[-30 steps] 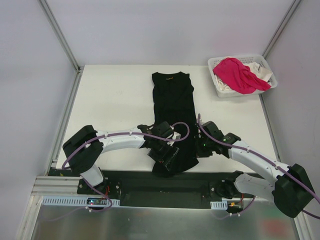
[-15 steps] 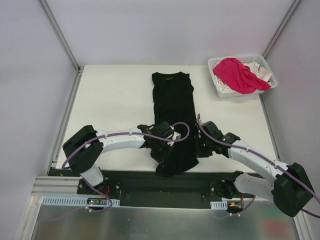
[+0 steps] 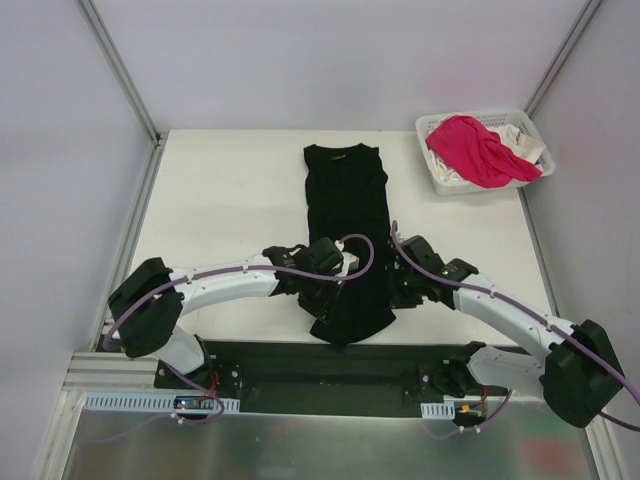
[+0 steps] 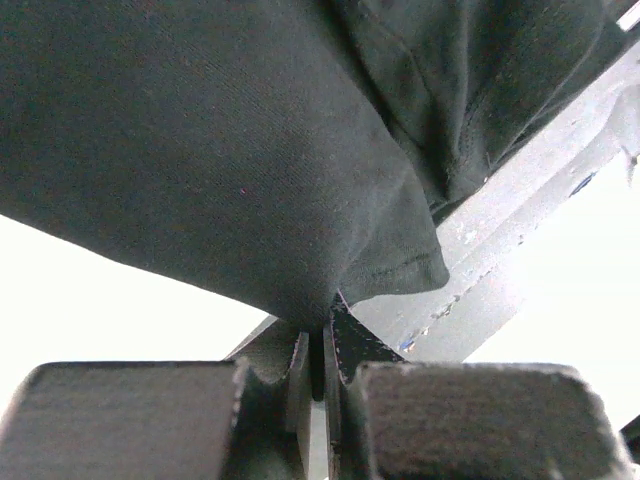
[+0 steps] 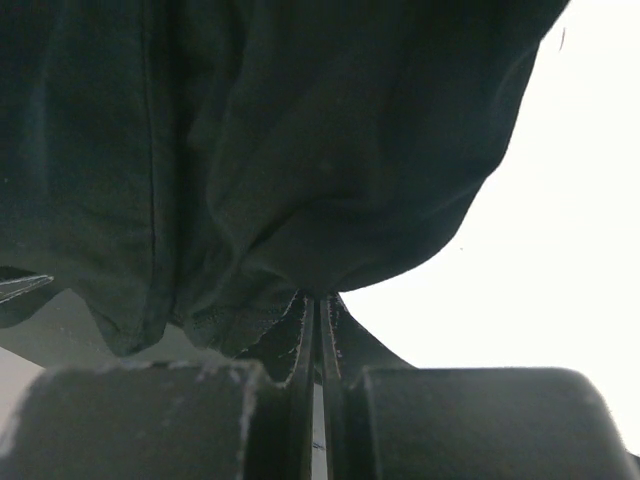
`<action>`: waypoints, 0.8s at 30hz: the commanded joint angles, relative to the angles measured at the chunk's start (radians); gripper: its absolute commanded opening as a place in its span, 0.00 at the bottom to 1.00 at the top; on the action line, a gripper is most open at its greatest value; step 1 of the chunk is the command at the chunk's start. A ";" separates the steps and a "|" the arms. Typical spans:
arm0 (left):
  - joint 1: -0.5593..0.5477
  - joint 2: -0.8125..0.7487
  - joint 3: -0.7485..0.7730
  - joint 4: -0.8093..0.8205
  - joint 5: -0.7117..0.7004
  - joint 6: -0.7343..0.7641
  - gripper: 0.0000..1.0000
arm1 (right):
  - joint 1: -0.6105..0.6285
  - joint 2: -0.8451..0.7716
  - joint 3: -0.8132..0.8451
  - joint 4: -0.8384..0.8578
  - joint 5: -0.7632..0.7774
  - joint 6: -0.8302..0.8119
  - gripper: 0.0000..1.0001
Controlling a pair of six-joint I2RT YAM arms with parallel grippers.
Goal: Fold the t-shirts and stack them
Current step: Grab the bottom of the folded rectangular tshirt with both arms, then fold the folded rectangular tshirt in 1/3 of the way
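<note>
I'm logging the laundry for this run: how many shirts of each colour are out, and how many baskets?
Black cloth t-shirt, laid long on the table: 1
Bright pink cloth t-shirt, in the basket: 1
White cloth shirt, in the basket under the pink one: 1
White plastic lattice basket: 1
Total: 4

White arm links (image 3: 232, 285), black joint housings (image 3: 150, 312), looping purple cables (image 3: 370, 256)

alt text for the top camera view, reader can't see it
The left arm and right arm grip the near end of a long black shirt lying down the middle of a white table, jaws shut on its left and right edges. A white basket at the far right corner holds a pink shirt and a white shirt.
</note>
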 commanded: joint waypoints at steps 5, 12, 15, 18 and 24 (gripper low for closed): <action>0.021 -0.095 0.077 -0.047 -0.128 0.043 0.00 | 0.003 0.005 0.108 -0.020 0.036 -0.034 0.01; 0.059 -0.137 0.113 -0.079 -0.165 0.070 0.00 | 0.001 0.002 0.156 -0.046 0.059 -0.050 0.01; 0.088 -0.141 0.133 -0.093 -0.171 0.081 0.00 | 0.000 0.003 0.177 -0.055 0.068 -0.060 0.01; 0.128 -0.137 0.166 -0.100 -0.179 0.095 0.00 | -0.009 0.015 0.196 -0.058 0.079 -0.071 0.01; 0.206 -0.089 0.247 -0.106 -0.166 0.125 0.00 | -0.037 0.067 0.255 -0.057 0.090 -0.108 0.01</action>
